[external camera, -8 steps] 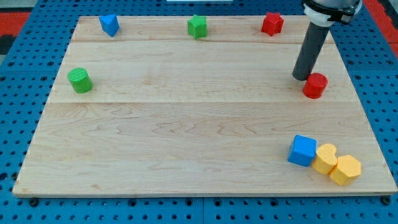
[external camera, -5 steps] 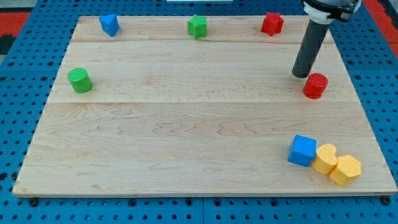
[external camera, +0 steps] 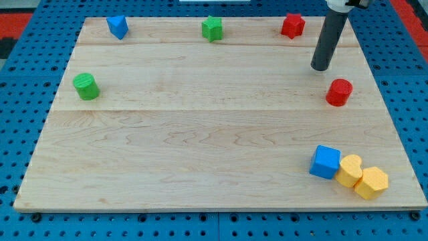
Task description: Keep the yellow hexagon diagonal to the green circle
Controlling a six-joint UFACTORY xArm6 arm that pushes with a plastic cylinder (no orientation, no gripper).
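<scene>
The yellow hexagon (external camera: pixel 371 183) lies at the board's bottom right corner, touching a yellow heart-shaped block (external camera: pixel 349 170). The green circle (external camera: pixel 86 86) stands far off at the view's left edge of the board. My tip (external camera: pixel 320 68) is at the upper right, just above and left of a red cylinder (external camera: pixel 339 92), with a gap between them. It is far from both the yellow hexagon and the green circle.
A blue cube (external camera: pixel 325 161) touches the yellow heart's left side. Along the top edge lie a blue block (external camera: pixel 118 27), a green star (external camera: pixel 212 28) and a red star (external camera: pixel 292 25). The wooden board (external camera: pixel 200 134) sits on a blue pegboard.
My tip has moved up and slightly left, away from the red cylinder it stood next to. No block has moved.
</scene>
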